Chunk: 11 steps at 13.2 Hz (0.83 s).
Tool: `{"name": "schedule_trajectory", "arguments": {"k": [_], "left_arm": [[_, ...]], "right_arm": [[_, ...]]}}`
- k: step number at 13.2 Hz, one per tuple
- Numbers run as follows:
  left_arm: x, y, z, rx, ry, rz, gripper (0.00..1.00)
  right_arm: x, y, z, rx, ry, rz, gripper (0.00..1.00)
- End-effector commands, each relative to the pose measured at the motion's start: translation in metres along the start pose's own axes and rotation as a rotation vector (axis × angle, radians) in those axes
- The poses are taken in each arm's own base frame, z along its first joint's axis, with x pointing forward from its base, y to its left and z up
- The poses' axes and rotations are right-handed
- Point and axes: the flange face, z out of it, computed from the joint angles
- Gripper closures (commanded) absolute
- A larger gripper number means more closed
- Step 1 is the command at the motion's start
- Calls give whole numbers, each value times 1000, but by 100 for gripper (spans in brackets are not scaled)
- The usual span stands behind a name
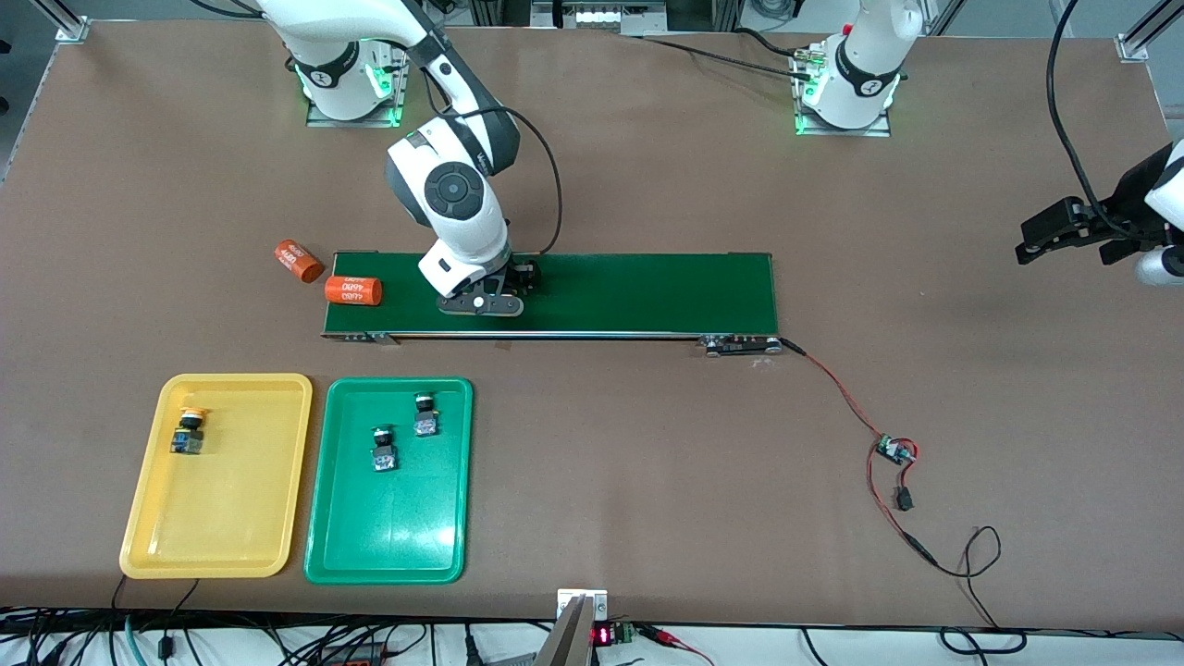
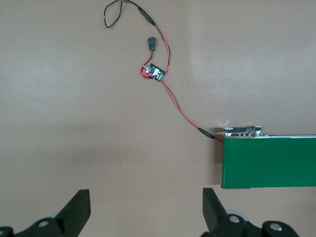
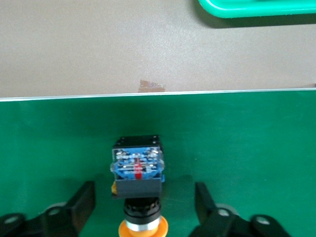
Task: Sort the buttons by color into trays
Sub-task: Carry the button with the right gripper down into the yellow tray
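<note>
Over the belt (image 1: 592, 291), right hand (image 3: 143, 207) astride yellow button (image 3: 138, 173)

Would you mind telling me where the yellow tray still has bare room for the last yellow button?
The yellow tray is bare from its one yellow button down to the rim nearest the front camera, and beside that button toward the green tray. Only that button's corner is taken.
</note>
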Motion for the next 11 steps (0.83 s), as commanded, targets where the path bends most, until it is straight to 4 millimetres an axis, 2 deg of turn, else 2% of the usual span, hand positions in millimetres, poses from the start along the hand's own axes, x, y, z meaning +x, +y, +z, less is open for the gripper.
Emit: {"name": "schedule_trajectory", "arguments": {"k": [1,3,4,5,8,9,11], "left_arm": [[-6,0,-4,17,-8,13,0],[-7,0,-4,17,-11,13,0],[-7,0,-4,17,-11,13,0],[-7,0,-4,17,-11,13,0],[-5,-6,-2,16,-11,3,0],[-6,-7,-1,16,-13,1,0],[-6,-7,-1,16,-14,1,0]], "right_arm": [[3,-5,-1,-13,4,-13,75],[3,-5,-1,-13,4,-14,95],[3,-6,-3,-13,6,-20,100],[5,0,-10,-20,2,-19,100],[39,15,-81,-80,-61,-34,100],[54,27,-106,-89,-78,-33,100],[79,53,-137,-78,-72,-23,100]]}}
